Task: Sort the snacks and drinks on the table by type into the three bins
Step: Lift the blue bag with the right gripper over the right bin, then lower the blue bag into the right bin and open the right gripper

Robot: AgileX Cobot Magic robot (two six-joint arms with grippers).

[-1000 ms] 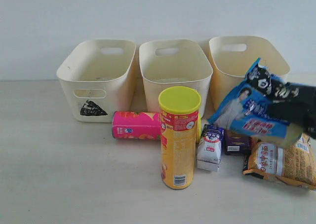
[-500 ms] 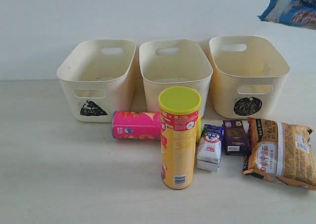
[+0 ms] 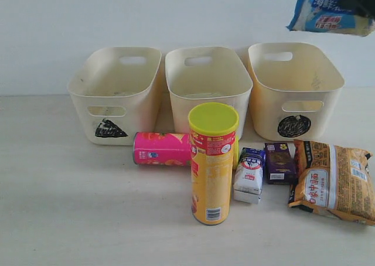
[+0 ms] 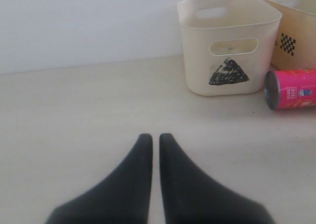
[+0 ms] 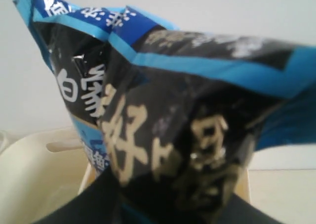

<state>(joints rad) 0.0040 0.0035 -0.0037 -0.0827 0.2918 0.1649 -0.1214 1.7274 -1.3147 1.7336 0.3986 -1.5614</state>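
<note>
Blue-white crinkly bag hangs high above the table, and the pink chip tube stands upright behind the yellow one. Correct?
No. The pink chip tube lies on its side behind the upright yellow chip tube with its yellow lid; the exterior view shows it. The blue-white crinkly bag does hang high above the table.

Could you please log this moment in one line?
right claw: blue bag, aloft | left claw: shut, empty | table: yellow tube, pink tube, orange bag
</note>
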